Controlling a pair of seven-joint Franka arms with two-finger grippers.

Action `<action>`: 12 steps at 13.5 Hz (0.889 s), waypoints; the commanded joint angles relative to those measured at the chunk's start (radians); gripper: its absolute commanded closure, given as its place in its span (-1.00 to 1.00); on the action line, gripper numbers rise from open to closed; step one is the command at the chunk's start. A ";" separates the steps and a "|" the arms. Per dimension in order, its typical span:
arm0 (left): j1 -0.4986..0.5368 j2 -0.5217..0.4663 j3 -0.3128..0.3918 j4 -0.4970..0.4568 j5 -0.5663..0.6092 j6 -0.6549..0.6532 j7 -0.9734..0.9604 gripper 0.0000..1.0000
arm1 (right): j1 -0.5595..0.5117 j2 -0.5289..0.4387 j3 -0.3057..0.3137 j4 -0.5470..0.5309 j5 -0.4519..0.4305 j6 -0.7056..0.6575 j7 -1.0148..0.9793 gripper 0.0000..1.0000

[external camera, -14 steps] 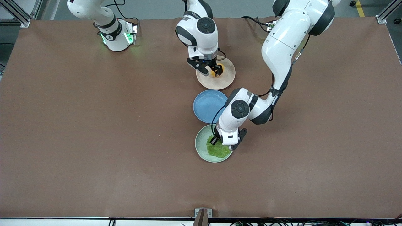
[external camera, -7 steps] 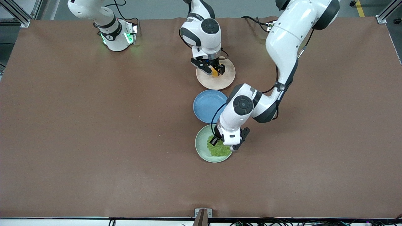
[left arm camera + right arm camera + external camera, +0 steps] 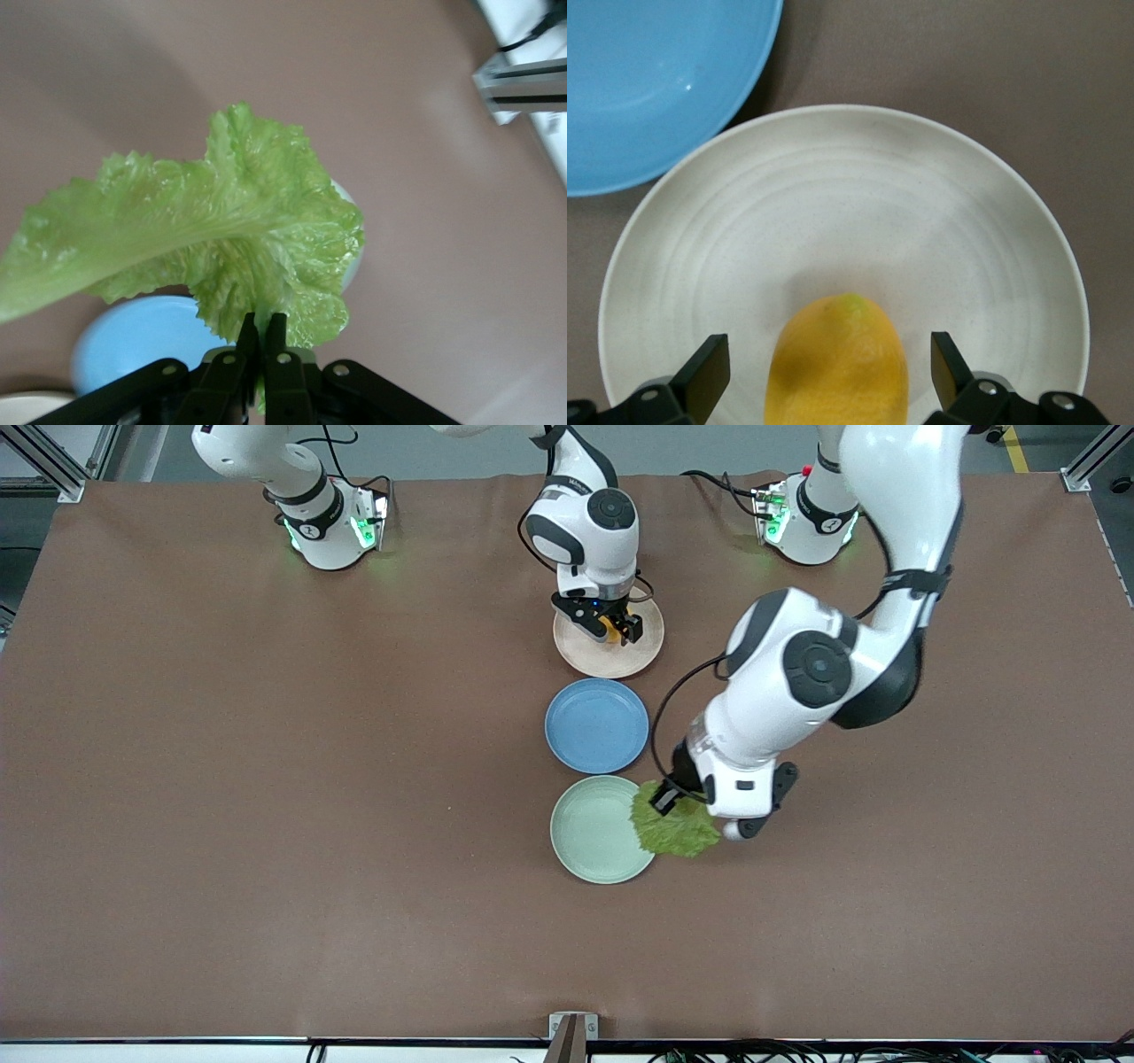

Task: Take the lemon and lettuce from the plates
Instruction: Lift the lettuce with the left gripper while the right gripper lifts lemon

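Left tool [image 3: 700, 815] pinches the lettuce [image 3: 675, 830] in the air over the mint plate's [image 3: 589, 833] rim; right tool [image 3: 611, 627], fingers wide, straddles the lemon [image 3: 837, 363] on the beige plate [image 3: 611, 657] mid-table; a blue plate [image 3: 594, 724] lies between them.

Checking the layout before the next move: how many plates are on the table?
3, in a row: beige plate nearest the robots' bases, blue plate in the middle, mint plate nearest the front camera.

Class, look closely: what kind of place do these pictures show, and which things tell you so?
Most likely a robotics lab: a brown-covered table, aluminium frame posts at its corners, and cables by the arms' bases. The left pincer holds the lettuce.
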 commanded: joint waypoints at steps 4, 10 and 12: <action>0.140 -0.228 0.001 -0.334 -0.011 -0.055 0.311 1.00 | 0.033 0.029 -0.015 0.013 -0.026 0.037 0.047 -1.00; 0.240 -0.324 0.001 -0.708 0.018 0.253 0.512 1.00 | 0.047 0.028 -0.015 0.019 -0.037 0.034 0.067 0.25; 0.260 -0.328 0.001 -0.808 0.035 0.358 0.558 1.00 | 0.032 0.017 -0.016 0.019 -0.035 0.019 0.058 0.98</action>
